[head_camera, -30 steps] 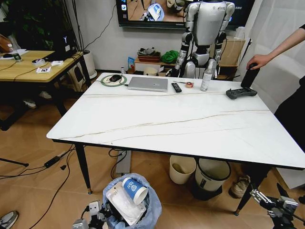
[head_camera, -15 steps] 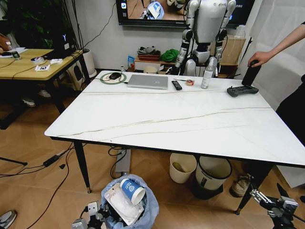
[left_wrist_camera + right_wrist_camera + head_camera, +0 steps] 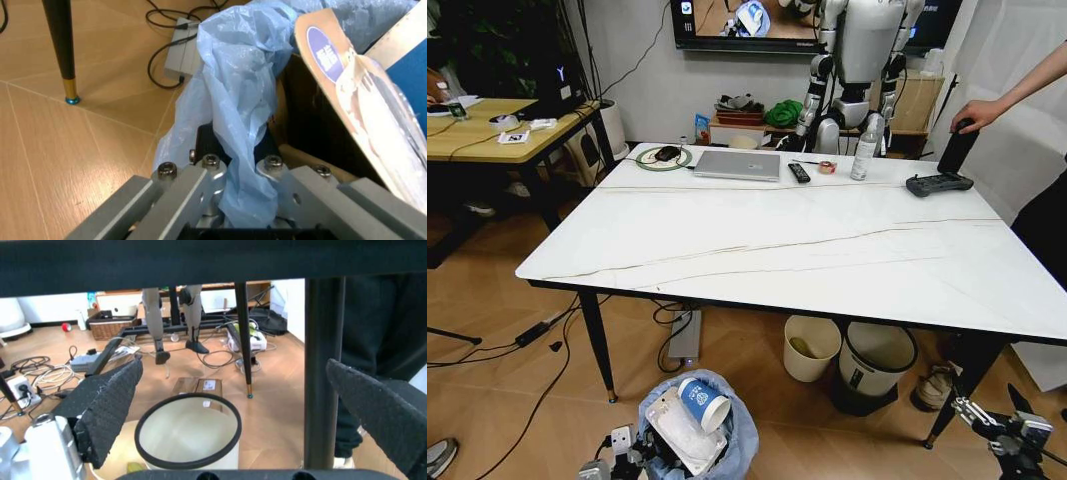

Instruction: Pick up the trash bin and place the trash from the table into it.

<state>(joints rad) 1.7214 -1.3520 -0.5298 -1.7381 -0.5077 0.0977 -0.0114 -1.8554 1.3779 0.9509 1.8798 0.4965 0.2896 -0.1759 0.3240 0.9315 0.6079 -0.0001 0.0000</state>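
Note:
The trash bin (image 3: 745, 438), lined with a crinkly light-blue bag (image 3: 235, 75), is low in front of me on the floor side of the table (image 3: 777, 250). My left gripper (image 3: 625, 458) is at its left rim, and in the left wrist view the gripper (image 3: 237, 182) is shut on the bag and rim. Trash lies inside the bin: a blue paper cup (image 3: 704, 402) and a clear plastic package (image 3: 676, 432). My right gripper (image 3: 1012, 440) hangs low at the right near a table leg. In the right wrist view the gripper (image 3: 233, 390) is wide open and empty.
A cream bin (image 3: 810, 348) and a grey-and-black round bin (image 3: 876, 365) stand under the table. A laptop (image 3: 737, 165), remote (image 3: 798, 172), bottle (image 3: 863, 147) and game controller (image 3: 938, 184) sit along the far edge. A person's hand (image 3: 977, 113) rests there. A black table leg (image 3: 595, 345) is left of the bin.
The whole head view has shifted slightly, so the camera has moved. The bin stays in my left gripper, and the right gripper is unchanged.

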